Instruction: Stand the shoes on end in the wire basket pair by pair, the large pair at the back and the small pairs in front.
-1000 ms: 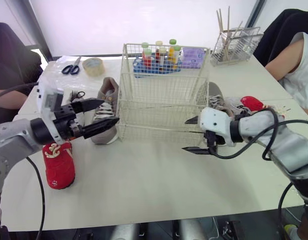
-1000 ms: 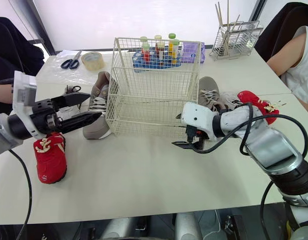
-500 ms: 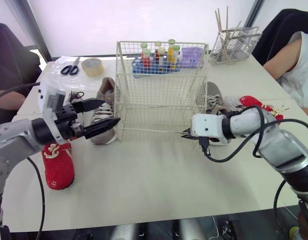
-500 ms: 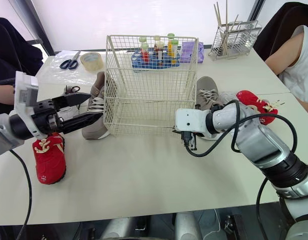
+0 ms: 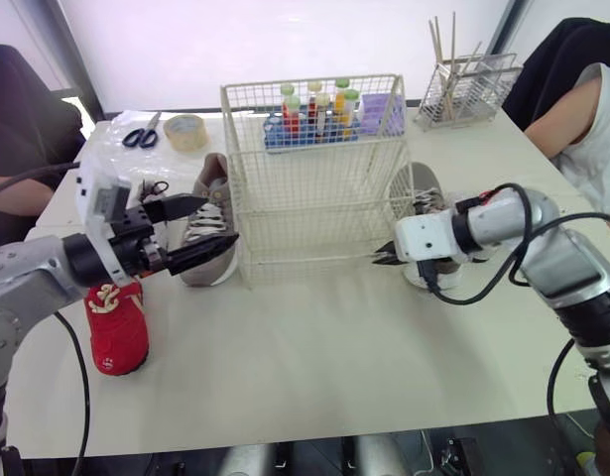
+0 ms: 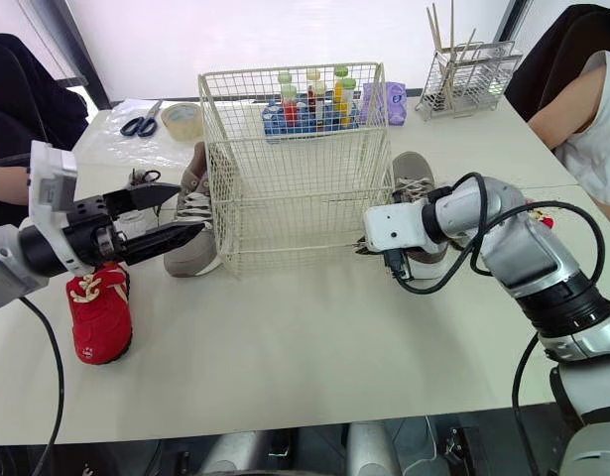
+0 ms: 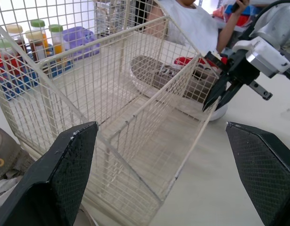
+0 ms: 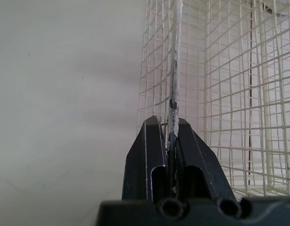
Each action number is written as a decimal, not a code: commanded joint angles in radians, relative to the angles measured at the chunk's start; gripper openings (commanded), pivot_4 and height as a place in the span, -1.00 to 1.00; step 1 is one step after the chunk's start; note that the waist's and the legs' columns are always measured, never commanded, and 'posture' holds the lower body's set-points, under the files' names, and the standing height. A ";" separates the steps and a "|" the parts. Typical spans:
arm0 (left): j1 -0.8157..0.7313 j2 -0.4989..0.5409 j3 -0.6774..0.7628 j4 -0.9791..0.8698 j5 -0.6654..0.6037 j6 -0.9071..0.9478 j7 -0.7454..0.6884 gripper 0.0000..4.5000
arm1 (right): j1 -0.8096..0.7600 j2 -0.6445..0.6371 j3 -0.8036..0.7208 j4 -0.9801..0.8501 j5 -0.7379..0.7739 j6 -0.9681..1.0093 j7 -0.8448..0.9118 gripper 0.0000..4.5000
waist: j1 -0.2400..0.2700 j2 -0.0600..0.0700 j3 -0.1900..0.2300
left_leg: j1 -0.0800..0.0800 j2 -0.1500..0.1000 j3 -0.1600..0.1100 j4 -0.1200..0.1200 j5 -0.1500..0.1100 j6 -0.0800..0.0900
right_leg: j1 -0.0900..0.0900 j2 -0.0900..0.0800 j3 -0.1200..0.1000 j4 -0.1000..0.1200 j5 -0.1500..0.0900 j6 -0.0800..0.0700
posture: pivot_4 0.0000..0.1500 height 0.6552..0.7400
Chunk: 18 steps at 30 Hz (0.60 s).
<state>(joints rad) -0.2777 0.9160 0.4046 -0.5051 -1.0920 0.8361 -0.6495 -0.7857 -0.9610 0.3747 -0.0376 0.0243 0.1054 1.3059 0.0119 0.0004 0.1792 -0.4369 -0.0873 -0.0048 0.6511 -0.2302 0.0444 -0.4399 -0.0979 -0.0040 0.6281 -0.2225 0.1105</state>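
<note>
Basket-positioning step; no shoe loaded. Right gripper (image 8: 169,123) pinches lower right corner of wire basket (image 5: 314,178), frame centre. Left gripper (image 5: 217,220) spread beside grey shoe (image 5: 217,178), centre-left. Next: release wire, grasp shoe.

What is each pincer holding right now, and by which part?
The right pincer is shut on the wire basket, clamping an edge wire at its lower front right corner. The left pincer is open, holding nothing.

Cream-painted metal wire basket (image 6: 300,169) on a smooth matt table (image 6: 285,357).
</note>
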 commanded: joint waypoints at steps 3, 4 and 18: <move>-0.014 0.000 0.020 -0.011 0.005 -0.025 -0.007 1.00 | -0.040 -0.026 -0.026 0.016 -0.015 -0.046 0.092 -0.97 | 0.000 0.000 0.000 | 0.000 0.000 0.000 0.000 0.000 0.000 | 0.000 0.000 0.000 0.000 0.000 0.000 | 1.00 1.00; -0.014 -0.001 0.019 -0.012 0.007 -0.025 -0.006 1.00 | -0.042 -0.025 -0.025 0.018 -0.020 -0.045 0.098 -0.97 | 0.000 0.000 0.000 | 0.000 0.000 0.000 0.000 0.000 0.000 | 0.000 0.000 0.000 0.000 0.000 0.000 | 1.00 1.00; -0.013 -0.010 0.024 -0.027 0.009 -0.021 0.009 1.00 | 0.025 0.026 -0.056 -0.109 -0.002 0.207 0.056 -0.97 | -0.002 0.000 0.000 | 0.000 0.000 0.000 0.000 -0.001 -0.001 | -0.001 0.000 0.000 0.001 0.000 0.000 | 1.00 1.00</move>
<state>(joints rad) -0.2779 0.9026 0.4062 -0.5120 -1.0799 0.8356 -0.6456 -0.7604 -0.9490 0.3387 -0.1080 0.0080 0.2892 1.3702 0.0095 0.0003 0.1792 -0.4369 -0.0868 -0.0051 0.6507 -0.2307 0.0434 -0.4405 -0.0976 -0.0040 0.6289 -0.2225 0.1105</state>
